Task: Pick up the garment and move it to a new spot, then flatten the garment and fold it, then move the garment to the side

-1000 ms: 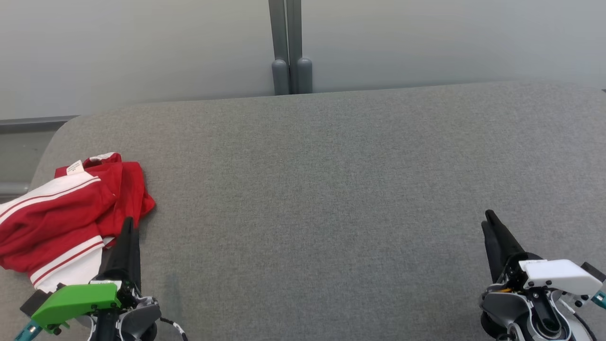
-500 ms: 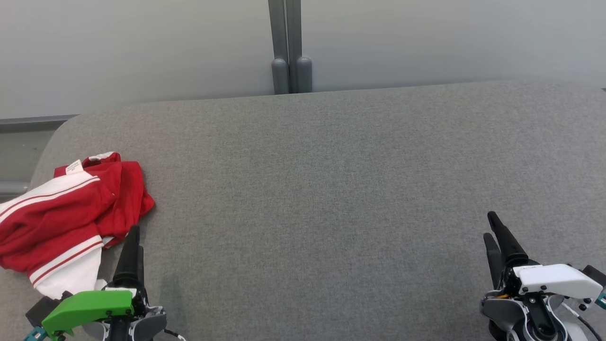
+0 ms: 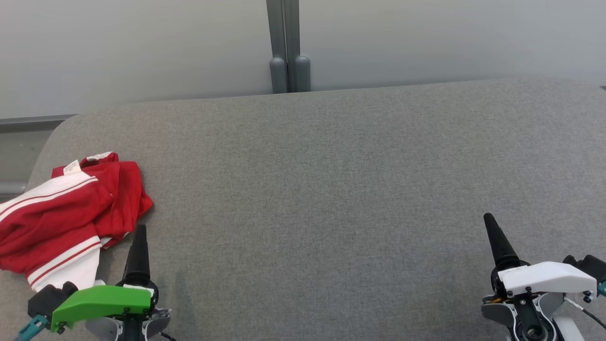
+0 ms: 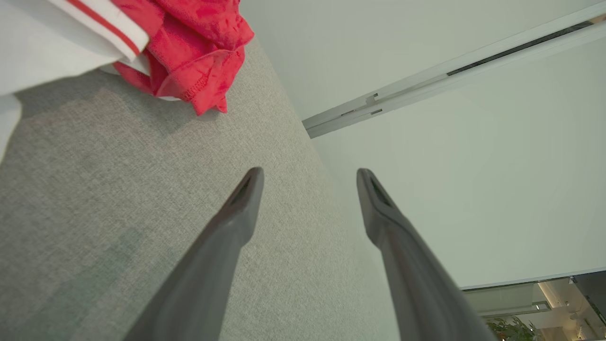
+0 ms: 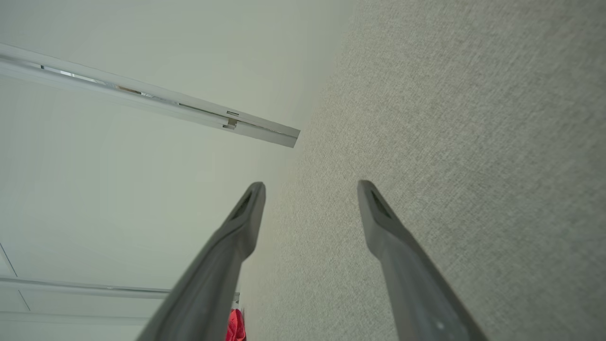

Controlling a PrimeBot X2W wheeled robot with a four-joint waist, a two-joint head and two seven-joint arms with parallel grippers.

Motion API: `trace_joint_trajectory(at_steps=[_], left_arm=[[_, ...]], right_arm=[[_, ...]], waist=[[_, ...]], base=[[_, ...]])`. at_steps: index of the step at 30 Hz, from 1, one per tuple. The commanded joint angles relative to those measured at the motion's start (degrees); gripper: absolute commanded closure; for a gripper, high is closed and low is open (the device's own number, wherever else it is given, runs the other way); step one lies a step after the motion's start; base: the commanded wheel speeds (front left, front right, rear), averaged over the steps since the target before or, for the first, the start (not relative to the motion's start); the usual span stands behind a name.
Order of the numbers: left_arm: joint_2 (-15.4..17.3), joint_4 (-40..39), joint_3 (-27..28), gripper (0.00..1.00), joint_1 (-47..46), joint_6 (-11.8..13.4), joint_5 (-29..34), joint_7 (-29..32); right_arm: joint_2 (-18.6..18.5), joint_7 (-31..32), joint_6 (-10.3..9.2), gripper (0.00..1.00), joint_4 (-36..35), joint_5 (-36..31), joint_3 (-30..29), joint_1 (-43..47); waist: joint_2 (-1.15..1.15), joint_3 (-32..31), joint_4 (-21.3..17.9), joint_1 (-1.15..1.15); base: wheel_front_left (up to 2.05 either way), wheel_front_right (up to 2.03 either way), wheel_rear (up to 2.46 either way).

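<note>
The garment (image 3: 61, 213) is a crumpled red top with white striped panels, lying at the left end of the grey fabric surface (image 3: 331, 180). My left gripper (image 3: 140, 229) hovers just right of the garment's near edge, apart from it. In the left wrist view this gripper (image 4: 307, 173) is open with nothing between its fingers, and the garment's red hem (image 4: 189, 42) lies ahead to the upper left. At the lower right my right gripper (image 3: 487, 219) is far from the garment. The right wrist view shows it (image 5: 310, 184) open and empty, with a sliver of red garment (image 5: 235, 324) at the bottom.
A pale wall with a grey vertical post (image 3: 284, 47) runs behind the surface's far edge. The surface's rounded left corner (image 3: 61, 128) lies just beyond the garment, which partly overhangs the left edge. Bare grey fabric stretches from the middle to the right.
My left gripper has drawn back from the garment's edge and opened. The right gripper has also pulled back slightly and opened. The garment has stayed where it was.
</note>
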Motion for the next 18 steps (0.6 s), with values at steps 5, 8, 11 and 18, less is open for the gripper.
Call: trace_joint_trajectory(at_steps=[5, 8, 11, 18], left_arm=[[0.45, -0.86, -0.87, 0.0, -1.95, 0.93, 7.65, -1.46], [0.48, -0.72, -1.34, 0.0, -1.84, 1.46, 10.9, -2.11], [0.5, -0.55, -1.63, 0.0, -1.72, 2.07, 13.71, -2.69], [0.56, -0.41, -2.84, 0.0, -1.79, 3.29, 21.03, -4.07]], right_arm=[[-0.55, -1.5, 0.03, 0.0, -0.43, -7.71, 0.24, -1.49], [-0.33, -2.16, 0.03, 0.0, -0.45, -11.51, 0.12, -1.51], [-0.15, -2.76, 0.03, 0.0, -0.65, -14.53, 0.09, -1.45], [-0.21, -4.09, 0.03, 0.0, -1.06, -21.12, 0.86, -1.45]], waist=[[0.0, -0.01, -0.13, 0.0], [0.0, -0.02, -0.18, 0.0], [0.0, -0.03, -0.2, 0.0], [0.0, 0.05, -0.18, 0.0]], base=[[0.0, 0.0, 0.0], [0.0, 0.0, 0.0], [0.0, 0.0, 0.0], [0.0, 0.0, 0.0]])
